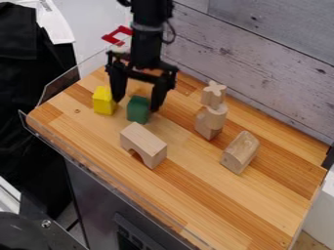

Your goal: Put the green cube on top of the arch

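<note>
Wooden tabletop (196, 195), planks running left-far to right-near. Black gripper (136, 105) hung over the far left part, fingers apart, one on either side of the green cube. Whether either touched it, could not tell. Stacked wooden pieces (212, 112) stood to the right; grooved block (240, 152) nearer and further right. Arch (143, 145) upright, opening down, just nearer than the cube. Yellow block (103, 100) close by the left finger, so a sideways shift that way could have tipped it. Green cube (137, 109) sat on the wood, closer to the right finger; uneven closing might have skewed it. Judged the other hazards: too low a carry would strike the arch; an off-centre release could drop the cube off its narrow top.
</note>
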Robot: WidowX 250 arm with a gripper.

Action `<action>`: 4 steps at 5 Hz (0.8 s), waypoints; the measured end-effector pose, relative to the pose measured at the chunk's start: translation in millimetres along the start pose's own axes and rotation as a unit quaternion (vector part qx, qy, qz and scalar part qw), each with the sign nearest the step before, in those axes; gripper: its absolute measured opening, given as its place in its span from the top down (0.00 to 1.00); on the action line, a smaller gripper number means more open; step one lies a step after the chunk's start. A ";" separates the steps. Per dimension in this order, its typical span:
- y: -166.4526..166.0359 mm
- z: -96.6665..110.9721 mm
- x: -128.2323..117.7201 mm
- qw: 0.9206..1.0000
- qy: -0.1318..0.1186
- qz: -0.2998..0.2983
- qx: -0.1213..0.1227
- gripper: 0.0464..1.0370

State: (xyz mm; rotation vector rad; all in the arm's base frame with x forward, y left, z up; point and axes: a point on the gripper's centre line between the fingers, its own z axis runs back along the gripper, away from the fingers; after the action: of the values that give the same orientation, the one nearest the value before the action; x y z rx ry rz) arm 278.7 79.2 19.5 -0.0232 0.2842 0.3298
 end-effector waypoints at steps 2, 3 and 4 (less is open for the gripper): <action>0.6 -5.8 0.9 1.000 0.012 0.010 0.000 0.09; 0.1 -6.7 1.1 1.000 0.013 0.014 -0.002 0.38; -0.2 -6.8 1.8 1.000 0.011 0.016 -0.002 0.56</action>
State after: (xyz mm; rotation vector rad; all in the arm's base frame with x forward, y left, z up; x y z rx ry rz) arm 278.5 79.2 12.5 -0.0273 0.3057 0.3615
